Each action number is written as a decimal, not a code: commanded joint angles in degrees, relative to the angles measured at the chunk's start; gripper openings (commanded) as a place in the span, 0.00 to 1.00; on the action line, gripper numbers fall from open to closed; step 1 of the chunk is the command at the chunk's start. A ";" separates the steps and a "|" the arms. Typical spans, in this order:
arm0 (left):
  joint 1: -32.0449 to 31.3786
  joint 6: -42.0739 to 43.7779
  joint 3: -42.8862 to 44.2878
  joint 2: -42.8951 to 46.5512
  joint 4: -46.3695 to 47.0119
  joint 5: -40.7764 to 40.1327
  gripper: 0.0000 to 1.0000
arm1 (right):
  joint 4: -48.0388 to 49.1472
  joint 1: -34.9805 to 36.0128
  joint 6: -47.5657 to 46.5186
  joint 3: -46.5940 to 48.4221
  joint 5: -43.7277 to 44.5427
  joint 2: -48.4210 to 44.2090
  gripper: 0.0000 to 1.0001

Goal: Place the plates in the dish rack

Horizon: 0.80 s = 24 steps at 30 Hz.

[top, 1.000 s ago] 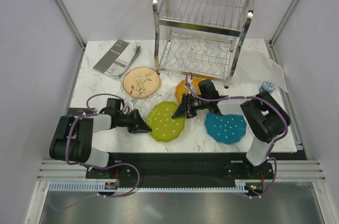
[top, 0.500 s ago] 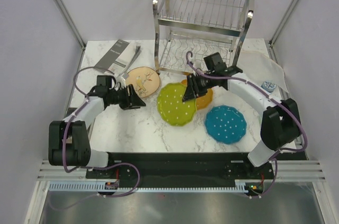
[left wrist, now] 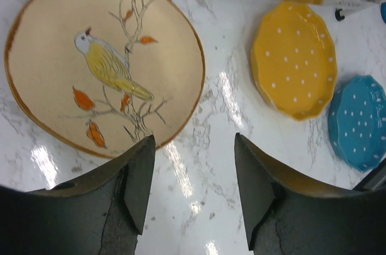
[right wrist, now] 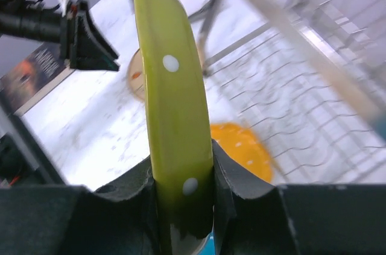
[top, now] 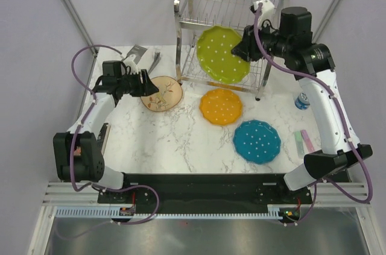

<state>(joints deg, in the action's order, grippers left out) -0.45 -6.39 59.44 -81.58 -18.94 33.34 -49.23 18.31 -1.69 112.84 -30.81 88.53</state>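
My right gripper (top: 246,48) is shut on the rim of the lime green plate (top: 222,55), holding it upright in the air in front of the steel dish rack (top: 188,38). In the right wrist view the green plate (right wrist: 174,116) stands edge-on between the jaws (right wrist: 184,173). My left gripper (top: 145,84) hovers open over the near edge of the tan bird-print plate (top: 164,94), with nothing between its fingers (left wrist: 193,167). The orange plate (top: 221,106) and the teal plate (top: 257,141) lie flat on the marble table.
A grey booklet (top: 134,57) lies at the back left of the table. A small blue-capped bottle (top: 301,100) and a pastel sponge (top: 305,141) sit near the right edge. White cloth lies behind the rack's right post.
The right arm lifted the green plate from the table up to the rack front. The left gripper opened and moved back-left to the tan plate.
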 commanded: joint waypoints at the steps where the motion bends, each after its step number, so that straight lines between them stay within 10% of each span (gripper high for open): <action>1: -0.17 -1.60 9.28 -6.47 5.93 -1.53 0.62 | 15.70 -0.64 5.63 4.33 12.32 -4.41 0.00; 7: -1.31 -6.17 11.50 -8.34 8.21 0.67 0.61 | 23.55 -0.64 10.74 11.42 38.52 -0.83 0.00; 24: -2.98 -5.74 -4.68 0.10 10.85 2.60 0.61 | 41.49 0.41 -0.32 23.92 67.01 13.16 0.00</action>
<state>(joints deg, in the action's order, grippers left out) -3.49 -10.85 55.77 -85.10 -10.55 34.59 -21.58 17.89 2.81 132.49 24.25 102.17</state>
